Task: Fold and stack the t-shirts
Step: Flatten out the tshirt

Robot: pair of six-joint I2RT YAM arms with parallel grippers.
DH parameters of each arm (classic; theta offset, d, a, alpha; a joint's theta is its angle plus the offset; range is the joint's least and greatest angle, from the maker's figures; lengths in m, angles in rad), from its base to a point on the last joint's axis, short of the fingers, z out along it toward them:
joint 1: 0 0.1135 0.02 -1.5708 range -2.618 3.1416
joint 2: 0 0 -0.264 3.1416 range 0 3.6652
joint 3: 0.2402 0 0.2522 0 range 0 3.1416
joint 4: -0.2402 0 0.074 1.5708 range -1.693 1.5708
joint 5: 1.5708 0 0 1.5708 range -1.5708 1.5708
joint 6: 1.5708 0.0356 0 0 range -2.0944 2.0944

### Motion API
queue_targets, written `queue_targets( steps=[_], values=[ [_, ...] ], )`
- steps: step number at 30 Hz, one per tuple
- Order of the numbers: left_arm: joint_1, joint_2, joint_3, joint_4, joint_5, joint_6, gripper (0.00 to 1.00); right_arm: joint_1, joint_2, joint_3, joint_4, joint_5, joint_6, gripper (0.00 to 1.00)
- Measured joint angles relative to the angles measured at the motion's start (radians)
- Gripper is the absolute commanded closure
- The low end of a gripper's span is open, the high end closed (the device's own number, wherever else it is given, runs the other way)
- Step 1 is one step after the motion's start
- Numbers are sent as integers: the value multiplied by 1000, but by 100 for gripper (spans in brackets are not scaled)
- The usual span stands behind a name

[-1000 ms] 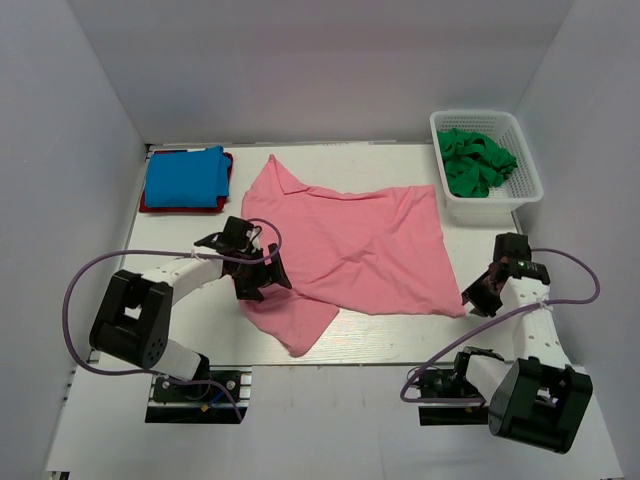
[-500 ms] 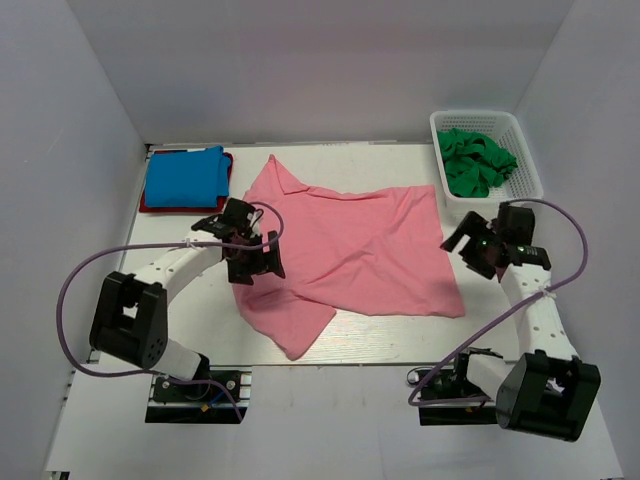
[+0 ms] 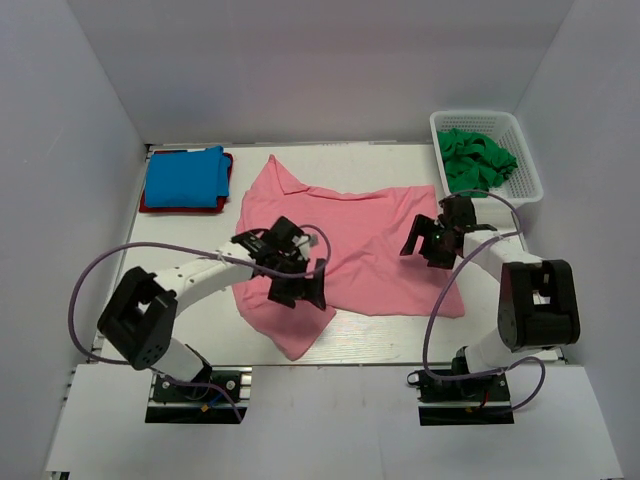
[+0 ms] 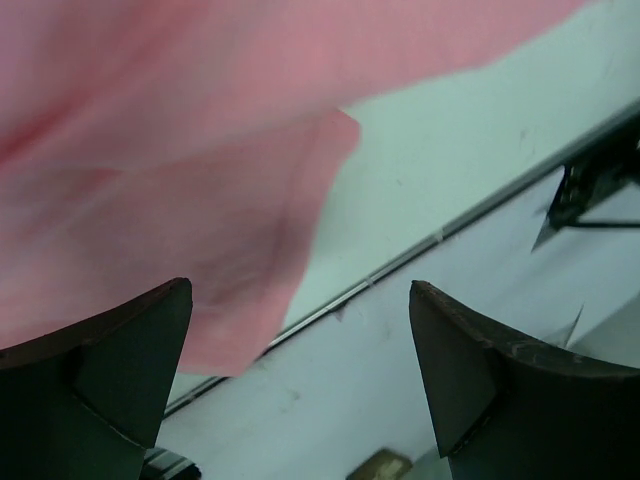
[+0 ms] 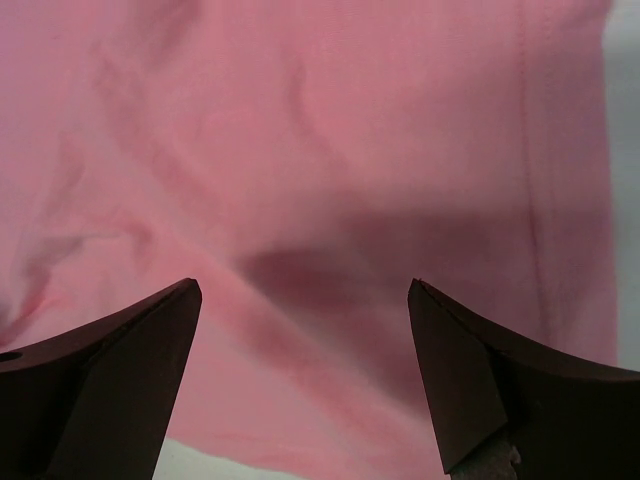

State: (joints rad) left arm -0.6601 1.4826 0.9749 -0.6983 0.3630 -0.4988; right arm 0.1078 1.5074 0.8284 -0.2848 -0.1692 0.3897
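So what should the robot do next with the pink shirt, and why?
Probably lower the left hand and pinch the near flap of the pink shirt. Both hands are open and hold nothing, the right hand hovers over the cloth, and the shirt lies rumpled, not folded.

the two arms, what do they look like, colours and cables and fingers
Both the left arm and the right arm have white links joined by chunky black joint housings. A purple cable loops loosely beside each one. The left gripper and right gripper are black, with dark wedge-shaped fingers that taper to a point.
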Motion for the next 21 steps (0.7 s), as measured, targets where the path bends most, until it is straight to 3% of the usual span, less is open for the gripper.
queue_targets(
  steps=[9,17,21],
  values=[
    [-189,87,-169,155,141,-99,1,-2,100,49,40,94,69,10],
    [-198,45,-243,230,198,-164,1,-3,109,54,59,114,106,10],
    [-187,-42,-338,149,224,-176,1,-3,109,55,61,115,110,10]
  ],
)
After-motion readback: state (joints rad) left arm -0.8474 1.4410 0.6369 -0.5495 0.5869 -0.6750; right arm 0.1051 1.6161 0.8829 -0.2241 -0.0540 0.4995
